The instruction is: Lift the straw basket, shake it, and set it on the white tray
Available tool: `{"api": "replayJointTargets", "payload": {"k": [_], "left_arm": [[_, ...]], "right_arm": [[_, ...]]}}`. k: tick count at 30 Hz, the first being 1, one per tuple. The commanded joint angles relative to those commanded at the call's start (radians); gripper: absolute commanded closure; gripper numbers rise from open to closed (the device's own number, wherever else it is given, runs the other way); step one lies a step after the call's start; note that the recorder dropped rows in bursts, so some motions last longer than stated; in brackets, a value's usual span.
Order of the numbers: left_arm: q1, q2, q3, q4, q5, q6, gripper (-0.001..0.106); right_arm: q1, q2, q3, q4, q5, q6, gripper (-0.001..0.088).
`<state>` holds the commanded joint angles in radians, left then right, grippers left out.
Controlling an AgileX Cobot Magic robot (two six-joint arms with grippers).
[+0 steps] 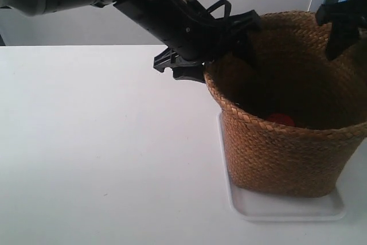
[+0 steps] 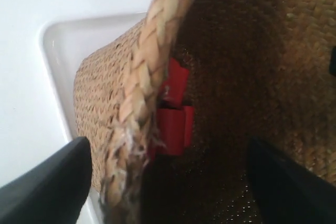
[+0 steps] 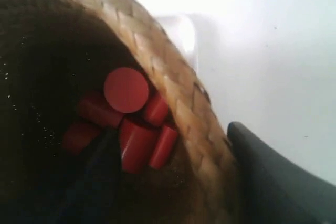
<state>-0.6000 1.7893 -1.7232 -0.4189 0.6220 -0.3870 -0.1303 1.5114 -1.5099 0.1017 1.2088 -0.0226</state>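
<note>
The straw basket [image 1: 287, 153] stands upright with its base on the white tray [image 1: 287, 209] at the right of the table. Several red blocks [image 3: 126, 90] lie on its dark bottom. The arm at the exterior view's left reaches over the near-left rim. In the left wrist view my left gripper [image 2: 165, 145] is open, one finger outside the braided rim [image 2: 142, 77], one inside, neither touching it. My right gripper [image 3: 168, 129] straddles the opposite rim [image 3: 178, 103] the same way, open, with the outer finger close to the weave.
The white table [image 1: 103, 142] stretches left of the tray. A pale wall runs behind it. The tray's edge [image 2: 52, 61] shows beside the basket's wall in the left wrist view, and its corner [image 3: 184, 32] in the right wrist view.
</note>
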Motion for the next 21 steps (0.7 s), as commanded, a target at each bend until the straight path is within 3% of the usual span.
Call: {"api": "replayJointTargets", "payload": {"k": [8,21], "left_arm": [[0.039,-0.107,0.0,0.086,0.097,0.074,0.023],[0.039,-0.218,0.0,0.098,0.21,0.148,0.024]], "right_arm": [[0.0,-0.121,0.0,0.016,0.005,0.0,0.0303],[0.002,-0.259,0.0,0.039,0.012,0.0,0.0303]]}}
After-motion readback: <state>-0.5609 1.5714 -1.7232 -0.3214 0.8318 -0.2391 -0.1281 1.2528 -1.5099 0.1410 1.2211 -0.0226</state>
